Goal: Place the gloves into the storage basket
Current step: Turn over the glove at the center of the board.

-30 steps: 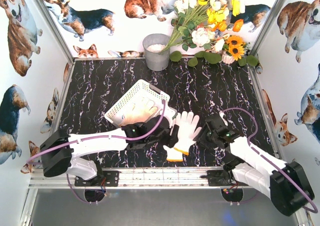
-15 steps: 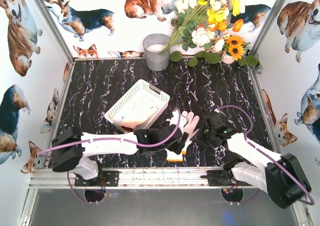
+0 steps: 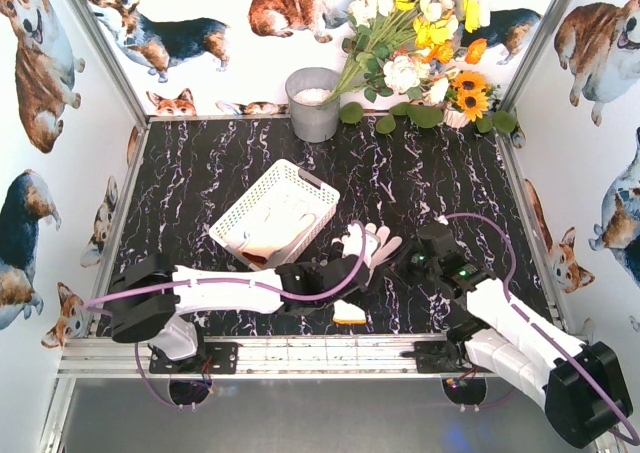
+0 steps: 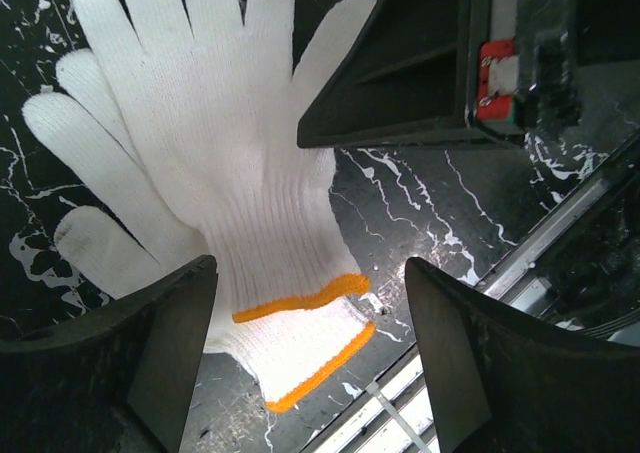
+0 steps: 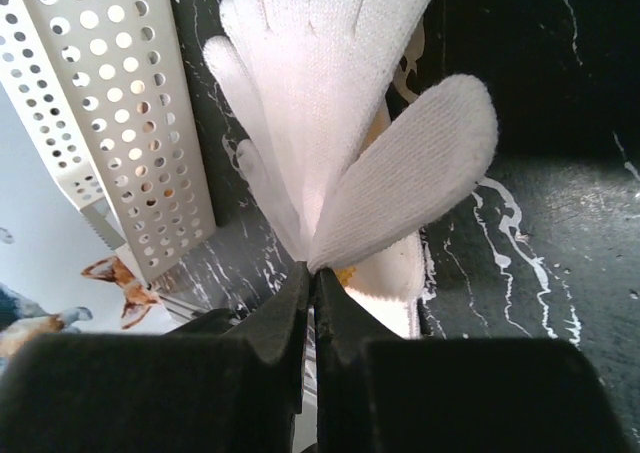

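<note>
Cream-white gloves (image 3: 366,245) with orange-edged cuffs lie on the dark marble table just right of the storage basket (image 3: 300,178). In the left wrist view two cuffs show, one on the other (image 4: 290,323). My right gripper (image 5: 315,271) is shut on the edge of the top glove (image 5: 400,173), pinching it up off the table; from above this gripper (image 3: 402,263) sits at the gloves' right side. My left gripper (image 4: 305,373) stands open above the cuffs, touching nothing, with its fingers (image 4: 120,363) on either side. Another pale glove (image 3: 270,228) lies in the basket.
A grey metal bucket (image 3: 313,103) stands at the back, with a bunch of artificial flowers (image 3: 420,43) to its right. The basket's perforated wall (image 5: 110,113) is close on the right gripper's left. An aluminium rail (image 3: 320,355) runs along the near table edge.
My right gripper has shut on the glove's edge and raised it. The left arm has shifted slightly right, over the gloves, and its jaws have opened wider.
</note>
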### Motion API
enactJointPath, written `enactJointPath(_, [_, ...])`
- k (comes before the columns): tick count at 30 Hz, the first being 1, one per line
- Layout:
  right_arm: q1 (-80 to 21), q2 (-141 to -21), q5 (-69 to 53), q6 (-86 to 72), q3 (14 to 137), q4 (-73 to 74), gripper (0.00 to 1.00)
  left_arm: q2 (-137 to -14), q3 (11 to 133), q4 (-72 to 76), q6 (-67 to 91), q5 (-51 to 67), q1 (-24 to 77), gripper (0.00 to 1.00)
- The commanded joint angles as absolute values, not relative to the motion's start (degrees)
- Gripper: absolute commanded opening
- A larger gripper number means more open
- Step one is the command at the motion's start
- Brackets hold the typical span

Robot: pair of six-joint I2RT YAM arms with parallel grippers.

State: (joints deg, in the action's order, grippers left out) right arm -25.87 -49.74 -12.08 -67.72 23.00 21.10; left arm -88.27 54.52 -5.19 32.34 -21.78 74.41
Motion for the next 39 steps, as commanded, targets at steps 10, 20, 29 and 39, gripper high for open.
enactJointPath(10, [-26.0,-48.3,-12.2,-72.2,28.8,19.8,0.00,-93.5,57.0,-6.0,33.3,-25.4,75.1,0.56])
enactJointPath(20, [-26.0,-47.2,-11.2,-72.2,28.8,21.3,0.00,-95.5,58.4,-5.7,31.6,-26.2,75.3,0.58])
enactJointPath(29, [-25.9,-45.6,-8.3,-71.6,29.1,22.6,0.00,-96.8,59.3,-4.3,28.9,-24.2,76.3,0.64])
enactJointPath(39, [-25.5,-43.0,-2.1,-62.4,34.0,33.2,0.00,-97.7,62.6,-3.8,28.5,-21.8,76.9,0.18])
